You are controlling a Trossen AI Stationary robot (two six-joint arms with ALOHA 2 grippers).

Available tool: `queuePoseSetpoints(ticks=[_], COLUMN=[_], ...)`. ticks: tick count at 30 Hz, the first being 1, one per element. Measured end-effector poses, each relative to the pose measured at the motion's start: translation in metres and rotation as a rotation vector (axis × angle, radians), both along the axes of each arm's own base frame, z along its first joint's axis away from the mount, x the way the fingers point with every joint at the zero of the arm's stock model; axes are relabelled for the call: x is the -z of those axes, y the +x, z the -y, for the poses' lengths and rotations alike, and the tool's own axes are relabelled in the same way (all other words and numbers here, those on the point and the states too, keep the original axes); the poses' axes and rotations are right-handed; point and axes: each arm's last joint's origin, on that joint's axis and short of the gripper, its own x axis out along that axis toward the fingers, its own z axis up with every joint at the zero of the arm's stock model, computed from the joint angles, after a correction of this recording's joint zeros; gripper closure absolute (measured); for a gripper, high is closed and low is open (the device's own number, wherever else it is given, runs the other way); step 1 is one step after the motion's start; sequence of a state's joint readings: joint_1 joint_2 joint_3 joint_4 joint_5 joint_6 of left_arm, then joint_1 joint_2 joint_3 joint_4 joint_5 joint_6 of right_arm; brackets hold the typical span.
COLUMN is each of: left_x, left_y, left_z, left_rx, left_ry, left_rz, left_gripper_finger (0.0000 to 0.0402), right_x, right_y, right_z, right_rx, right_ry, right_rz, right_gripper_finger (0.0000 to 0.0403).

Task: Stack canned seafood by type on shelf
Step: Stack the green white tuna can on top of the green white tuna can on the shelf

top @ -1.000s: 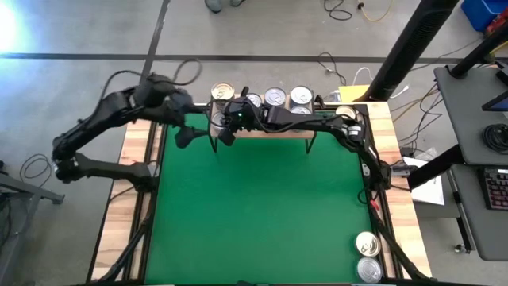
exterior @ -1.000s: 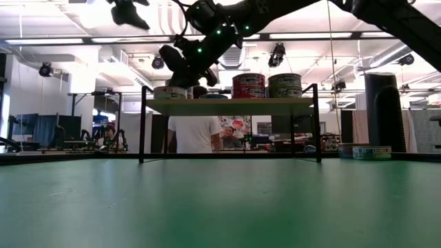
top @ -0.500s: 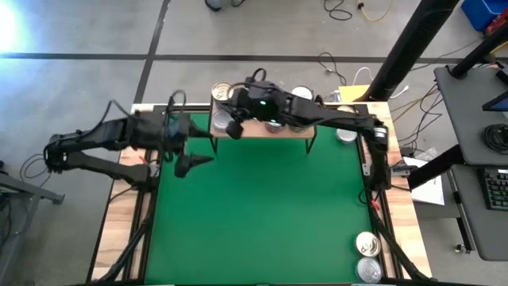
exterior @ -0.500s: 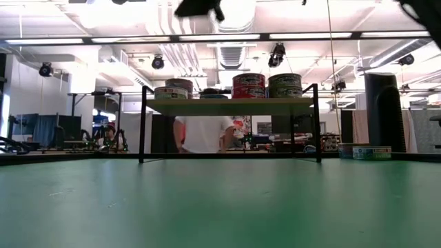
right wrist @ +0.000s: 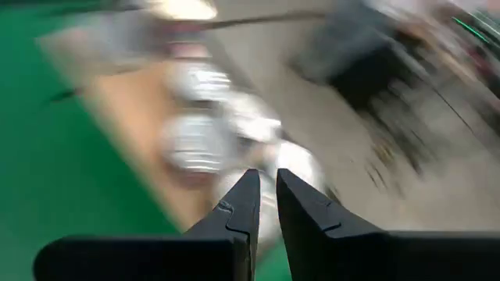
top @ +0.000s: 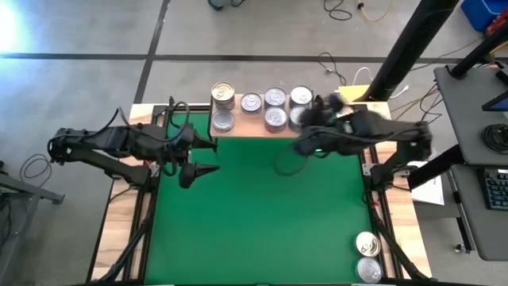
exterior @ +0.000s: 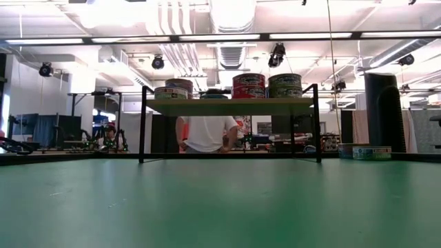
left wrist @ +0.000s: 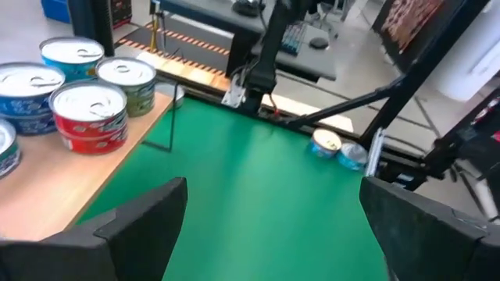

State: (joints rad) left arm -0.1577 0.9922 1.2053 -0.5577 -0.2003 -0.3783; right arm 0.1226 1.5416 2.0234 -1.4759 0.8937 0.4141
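Between placements, as I judge it: the shelf (top: pixel 262 123) just beside the right gripper (right wrist: pixel 263 195) carries the stacked tins (top: pixel 275 119), while two loose tins (top: pixel 366 256) lie well apart from it at the table's near right corner. Its fingers are nearly closed on nothing. The left gripper (top: pixel 202 157), spread wide and empty, waits near the shelf's left end. Next calls for reaching the loose tins.

Bright, even indoor light from ceiling strip lights (exterior: pixel 227 36) in the low view — strong glare blob at the high view's top-left floor (top: pixel 12 24). Shadows on the green table mat (top: pixel 262 214) soft, faint. Right arm (top: pixel 357 131) smeared by motion blur; right wrist view almost wholly streaked, only its fingers (right wrist: pixel 234 215) sharp. Left wrist view slightly soft.
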Motion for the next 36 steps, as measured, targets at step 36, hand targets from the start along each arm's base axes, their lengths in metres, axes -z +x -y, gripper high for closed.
queuePoseSetpoints(ticks=[36], left_x=[-0.033], left_y=[0.006], left_z=[0.014], left_rx=[-0.063], left_ry=[-0.019], left_rz=[0.050], left_gripper_finger=[0.0037], right_x=[0.236], right_y=[-0.143], right_z=[0.157], right_rx=[1.555], right_ry=[0.515], right_rz=[1.231], right_gripper_finger=[0.0365])
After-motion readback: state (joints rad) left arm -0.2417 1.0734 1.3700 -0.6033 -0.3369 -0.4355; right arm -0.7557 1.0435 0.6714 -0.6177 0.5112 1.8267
